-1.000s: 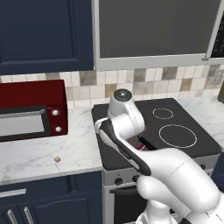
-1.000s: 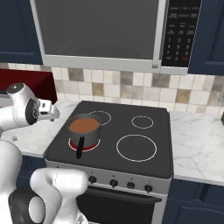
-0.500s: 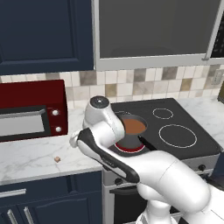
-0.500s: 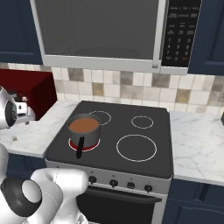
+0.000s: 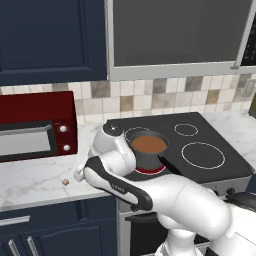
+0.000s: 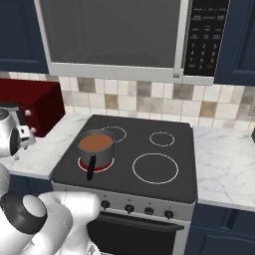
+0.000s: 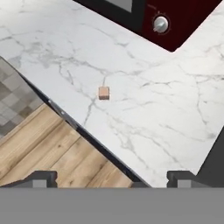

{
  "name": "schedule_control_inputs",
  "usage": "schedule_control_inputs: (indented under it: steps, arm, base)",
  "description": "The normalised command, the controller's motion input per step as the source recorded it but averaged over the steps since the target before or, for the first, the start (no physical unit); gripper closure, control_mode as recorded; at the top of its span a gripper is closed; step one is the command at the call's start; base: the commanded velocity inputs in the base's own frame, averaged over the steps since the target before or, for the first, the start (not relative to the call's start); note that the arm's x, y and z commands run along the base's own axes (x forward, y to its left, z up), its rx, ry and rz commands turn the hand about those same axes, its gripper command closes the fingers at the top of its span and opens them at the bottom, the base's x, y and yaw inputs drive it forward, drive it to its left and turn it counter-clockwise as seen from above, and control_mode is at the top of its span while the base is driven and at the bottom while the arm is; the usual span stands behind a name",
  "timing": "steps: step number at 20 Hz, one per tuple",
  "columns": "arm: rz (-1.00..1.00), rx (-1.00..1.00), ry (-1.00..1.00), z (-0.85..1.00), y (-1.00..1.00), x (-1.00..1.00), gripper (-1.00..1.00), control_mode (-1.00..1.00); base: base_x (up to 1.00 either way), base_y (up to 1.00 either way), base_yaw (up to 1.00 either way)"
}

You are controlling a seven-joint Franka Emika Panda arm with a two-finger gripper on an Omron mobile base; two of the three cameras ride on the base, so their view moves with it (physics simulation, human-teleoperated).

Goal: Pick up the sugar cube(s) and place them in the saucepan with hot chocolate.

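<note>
One sugar cube (image 7: 103,92), a tiny tan block, lies on the white marble counter (image 7: 144,109) near its front edge, also visible as the sugar cube (image 5: 65,182) left of the stove. My gripper (image 7: 111,179) hovers above the counter with the cube ahead of its fingertips (image 7: 41,178); it is open wide and holds nothing. The saucepan with hot chocolate (image 5: 148,148) is a grey pot with a black handle and brown liquid, standing on the glowing front left burner, seen too as the saucepan (image 6: 95,147). My arm reaches left, away from the pan.
A red microwave (image 5: 35,125) stands on the counter behind the cube, its knob (image 7: 160,24) near. The black stove (image 6: 149,154) lies to the right. The counter's front edge (image 7: 74,124) drops to a wooden floor (image 7: 48,148). Dark cabinets hang above.
My arm has swung left from over the stove to over the counter beside the microwave. The gripper stayed open. Pan and cube have not moved.
</note>
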Motion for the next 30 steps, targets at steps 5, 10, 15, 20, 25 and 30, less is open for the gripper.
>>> schedule_control_inputs:
  steps: [5, 10, 15, 20, 25, 30]
  arm:
    - [0.03, 0.0, 0.01, -0.34, 0.51, 0.03, -1.0, -1.0]
    - [0.0, 0.0, 0.05, -0.33, 0.53, 0.22, -1.0, -1.0]
    - [0.03, 0.0, 0.05, -0.28, 0.01, 0.08, -1.0, -1.0]
    - [0.0, -0.03, 0.03, -0.2, 0.62, 0.35, -1.0, -1.0]
    - [-0.05, -0.08, 0.0, -0.03, 0.47, 0.26, -1.0, -1.0]
    - [-0.04, -0.07, 0.0, 0.0, 0.03, 0.24, -1.0, -1.0]
  base:
    - [0.0, 0.0, 0.0]
    - [0.0, 0.0, 0.0]
    - [0.0, 0.0, 0.0]
    - [0.0, 0.0, 0.0]
    - [0.0, 0.0, 0.0]
    - [0.0, 0.0, 0.0]
